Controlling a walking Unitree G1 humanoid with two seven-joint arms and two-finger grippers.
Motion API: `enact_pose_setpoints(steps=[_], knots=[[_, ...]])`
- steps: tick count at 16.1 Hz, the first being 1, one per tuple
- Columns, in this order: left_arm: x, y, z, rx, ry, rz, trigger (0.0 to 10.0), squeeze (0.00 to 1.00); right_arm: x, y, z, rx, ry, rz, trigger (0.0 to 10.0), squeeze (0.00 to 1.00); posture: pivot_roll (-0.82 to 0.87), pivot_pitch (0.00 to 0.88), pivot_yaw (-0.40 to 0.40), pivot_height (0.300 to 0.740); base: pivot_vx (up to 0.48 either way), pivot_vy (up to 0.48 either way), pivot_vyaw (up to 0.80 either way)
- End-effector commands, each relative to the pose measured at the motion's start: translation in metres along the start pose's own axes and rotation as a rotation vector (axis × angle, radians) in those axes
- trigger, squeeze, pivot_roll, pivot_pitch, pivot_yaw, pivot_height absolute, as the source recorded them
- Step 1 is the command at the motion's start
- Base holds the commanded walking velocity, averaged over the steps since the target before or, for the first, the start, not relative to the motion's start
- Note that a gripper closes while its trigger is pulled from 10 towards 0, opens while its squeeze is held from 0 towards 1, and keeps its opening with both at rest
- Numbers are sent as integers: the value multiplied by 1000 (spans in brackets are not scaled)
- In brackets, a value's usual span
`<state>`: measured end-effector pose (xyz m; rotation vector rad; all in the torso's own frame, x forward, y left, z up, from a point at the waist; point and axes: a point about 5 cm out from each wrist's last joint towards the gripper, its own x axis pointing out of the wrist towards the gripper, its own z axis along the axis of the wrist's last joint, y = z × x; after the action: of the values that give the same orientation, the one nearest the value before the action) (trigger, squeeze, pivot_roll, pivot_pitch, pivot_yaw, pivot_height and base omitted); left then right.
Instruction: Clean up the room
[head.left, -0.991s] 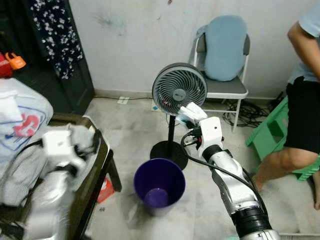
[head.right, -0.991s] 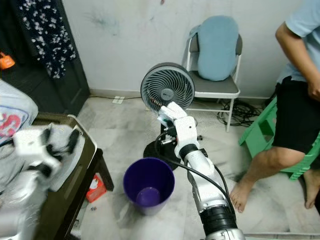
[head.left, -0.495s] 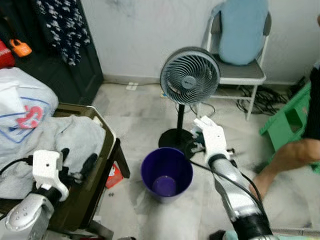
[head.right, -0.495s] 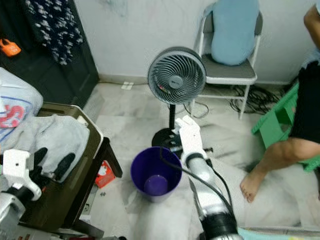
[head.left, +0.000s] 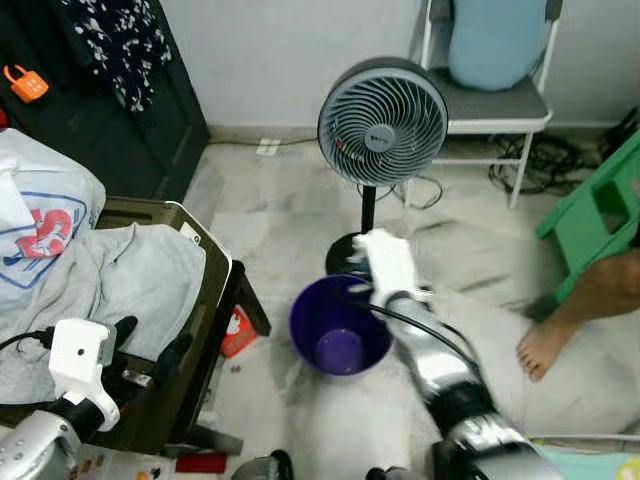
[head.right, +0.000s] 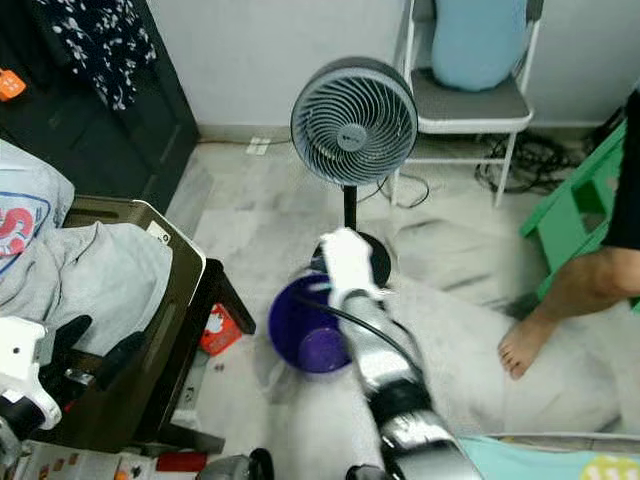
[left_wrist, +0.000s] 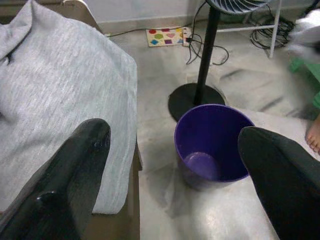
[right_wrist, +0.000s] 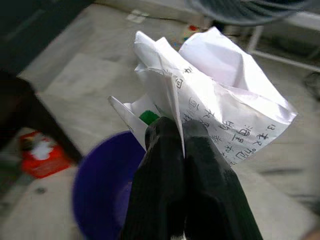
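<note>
At lower left the left gripper (head.left: 150, 348) hangs with fingers apart beside the grey cloth (head.left: 120, 285) on the dark table (head.left: 215, 300). In the middle of the frame the purple bin (head.left: 340, 330) stands on the floor below the fan (head.left: 382, 120). The right gripper (right_wrist: 176, 131) is clamped on crumpled paper (right_wrist: 210, 100) near the bin's rim. Best to centre the paper over the opening, then release low so it drops inside

A grey standing fan (head.left: 383, 122) stands before a folding chair (head.left: 492, 95) with a blue cushion (head.left: 497, 40). A green plastic stool (head.left: 592, 215) and a person's bare foot (head.left: 546, 345) are to the right.
</note>
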<state>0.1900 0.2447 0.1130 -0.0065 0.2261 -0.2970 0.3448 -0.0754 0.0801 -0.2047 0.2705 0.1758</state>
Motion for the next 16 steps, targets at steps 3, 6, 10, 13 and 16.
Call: enact_pose_setpoints(steps=[3,6,10,13,16], knots=[[-12,4,4,32,33,-3,10000,0,6,27,12,-7,-7,58,10000,0,171,235,114,740,0,0,0],[-18,7,5,39,49,0,10000,0,7,38,13,-21,-5,78,10000,0,188,241,122,740,0,0,0],[-9,3,9,31,61,27,10000,0,10,15,17,24,-52,-18,10000,0,166,226,116,740,0,0,0],[11,-16,19,-53,-33,35,10000,0,-3,-12,23,64,-166,-55,10000,0,101,197,85,740,0,0,0],[35,-38,26,-147,-116,46,10000,0,-34,-35,22,85,-239,-89,10000,0,36,156,58,740,0,0,0]])
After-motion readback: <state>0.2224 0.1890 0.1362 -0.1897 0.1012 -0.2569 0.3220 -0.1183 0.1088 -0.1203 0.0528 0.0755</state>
